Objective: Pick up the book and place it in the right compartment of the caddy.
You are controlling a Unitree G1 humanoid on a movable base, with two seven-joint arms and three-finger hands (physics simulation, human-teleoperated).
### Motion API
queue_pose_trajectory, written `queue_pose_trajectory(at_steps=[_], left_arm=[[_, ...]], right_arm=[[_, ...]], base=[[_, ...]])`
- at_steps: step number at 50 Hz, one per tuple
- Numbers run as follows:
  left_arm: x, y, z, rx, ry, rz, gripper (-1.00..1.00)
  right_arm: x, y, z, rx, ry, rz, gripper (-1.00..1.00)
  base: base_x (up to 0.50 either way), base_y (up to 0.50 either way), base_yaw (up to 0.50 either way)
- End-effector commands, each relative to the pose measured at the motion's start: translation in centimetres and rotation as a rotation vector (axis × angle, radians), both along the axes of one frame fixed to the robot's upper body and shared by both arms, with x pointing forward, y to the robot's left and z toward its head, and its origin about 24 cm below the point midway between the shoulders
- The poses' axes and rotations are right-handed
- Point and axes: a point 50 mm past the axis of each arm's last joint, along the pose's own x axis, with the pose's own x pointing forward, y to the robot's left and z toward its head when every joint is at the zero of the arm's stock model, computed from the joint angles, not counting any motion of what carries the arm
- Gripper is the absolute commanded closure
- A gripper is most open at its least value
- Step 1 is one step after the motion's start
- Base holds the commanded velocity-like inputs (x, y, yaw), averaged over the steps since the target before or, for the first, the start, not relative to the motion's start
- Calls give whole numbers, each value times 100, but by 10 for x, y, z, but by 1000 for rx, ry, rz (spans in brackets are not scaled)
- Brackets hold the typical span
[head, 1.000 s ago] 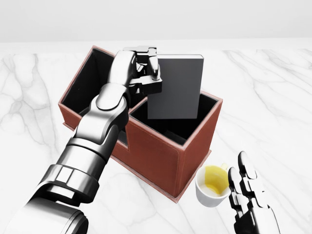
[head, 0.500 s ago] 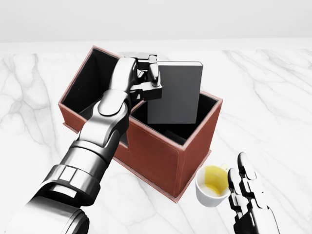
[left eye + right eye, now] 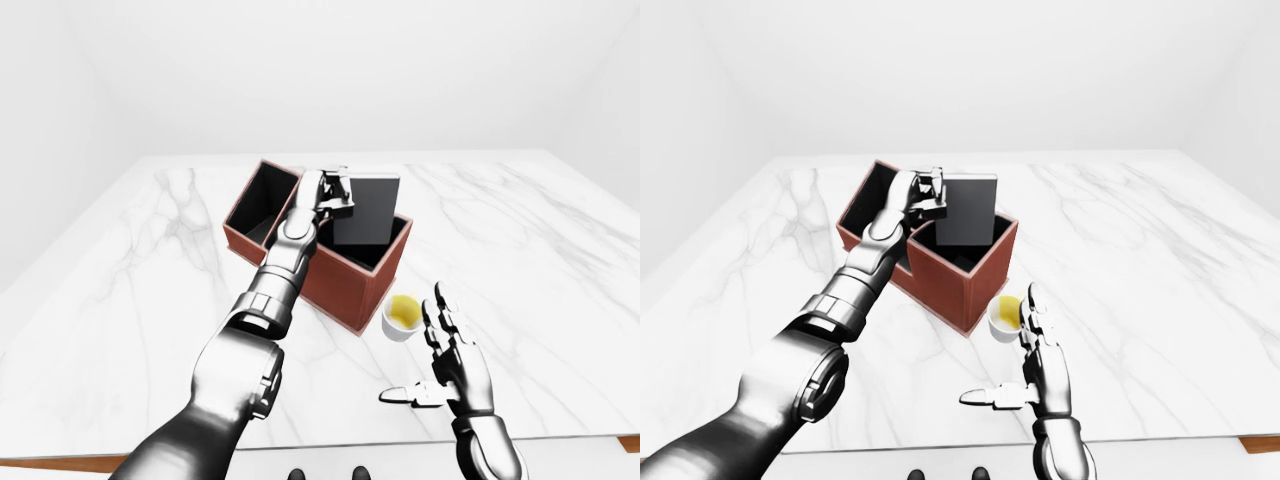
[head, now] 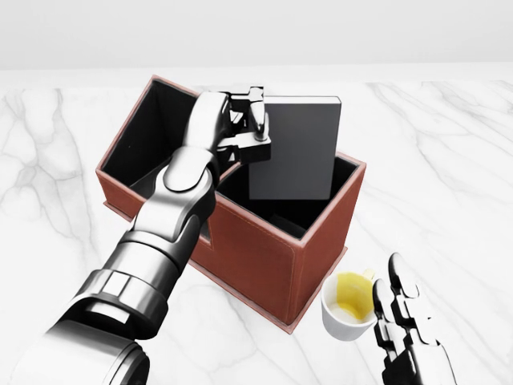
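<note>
A dark grey book is held upright above the right compartment of the reddish-brown caddy. My left hand is shut on the book's upper left edge, its arm reaching over the caddy's divider. The caddy's left compartment shows a dark inside. My right hand is open, fingers spread, low at the right of the views, apart from the caddy.
A white cup with yellow liquid stands on the marble table just right of the caddy's near corner, close to my right hand. The table's near edge runs along the bottom of the eye views.
The book with my left hand has shifted slightly right over the right compartment. My right hand has dropped a little toward the bottom of the head view.
</note>
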Motion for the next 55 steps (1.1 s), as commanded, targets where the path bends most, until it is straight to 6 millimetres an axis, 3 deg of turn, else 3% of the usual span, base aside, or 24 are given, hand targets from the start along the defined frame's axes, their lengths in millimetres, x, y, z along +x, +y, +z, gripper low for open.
queue_pose_trajectory(at_steps=[1,55], left_arm=[[2,3,9,-28,-17,6,100],[3,5,3,-18,7,17,100]], right_arm=[[-1,0,-1,0,6,0,-100],[2,0,0,-1,-4,1,-100]], base=[[0,0,0],[0,0,0]])
